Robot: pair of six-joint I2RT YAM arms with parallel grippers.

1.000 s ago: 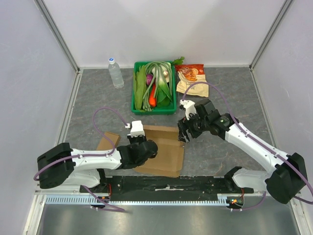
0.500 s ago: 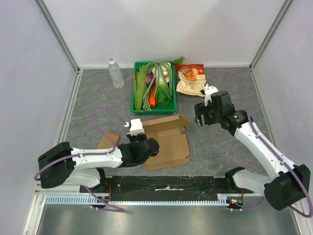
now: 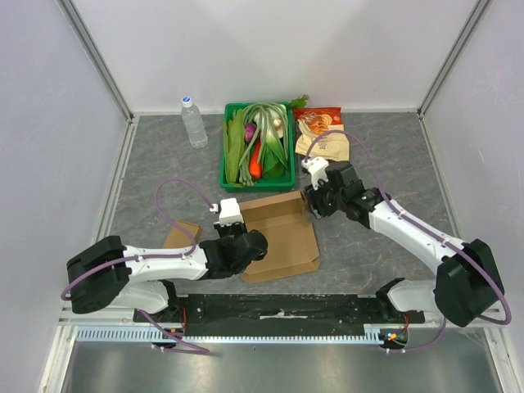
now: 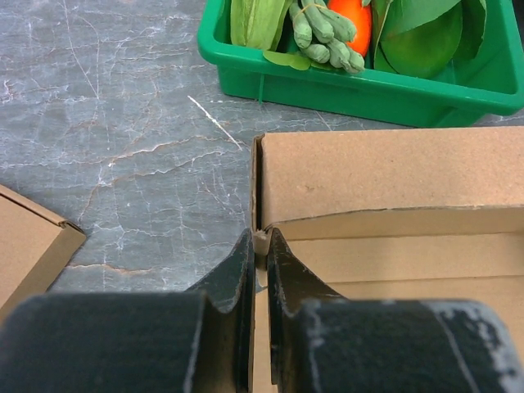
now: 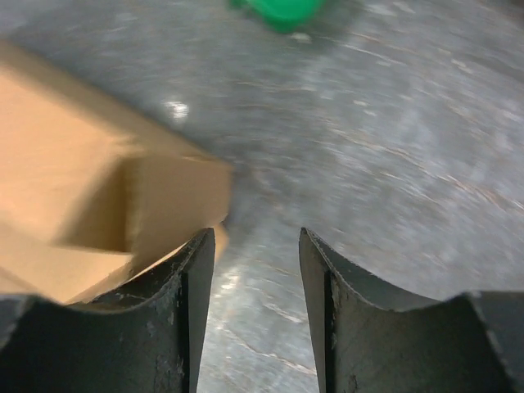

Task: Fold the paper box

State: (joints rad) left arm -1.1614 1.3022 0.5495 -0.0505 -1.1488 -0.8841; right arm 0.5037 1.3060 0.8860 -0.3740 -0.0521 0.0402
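Note:
The brown paper box [image 3: 282,233] lies part-folded between the arms, its back wall raised. My left gripper [image 3: 244,236] is shut on the box's left side wall; the left wrist view shows the cardboard edge pinched between the jaws [image 4: 260,242], with the box [image 4: 393,188] stretching to the right. My right gripper [image 3: 312,208] hovers at the box's far right corner. Its jaws stand open [image 5: 256,239] over bare table, with nothing between them. A folded corner flap of the box [image 5: 123,188] lies just beyond the left finger, and the view is blurred.
A green tray [image 3: 223,155] of vegetables stands just behind the box, and its wall [image 4: 344,90] is close ahead of the left gripper. A water bottle [image 3: 194,121] and snack bags [image 3: 321,135] are at the back. A second cardboard piece [image 3: 180,236] lies to the left.
The right gripper left the box's right edge, swung away to the right, then came back to the far right corner with its jaws narrower. The box's walls rose. The left grip held.

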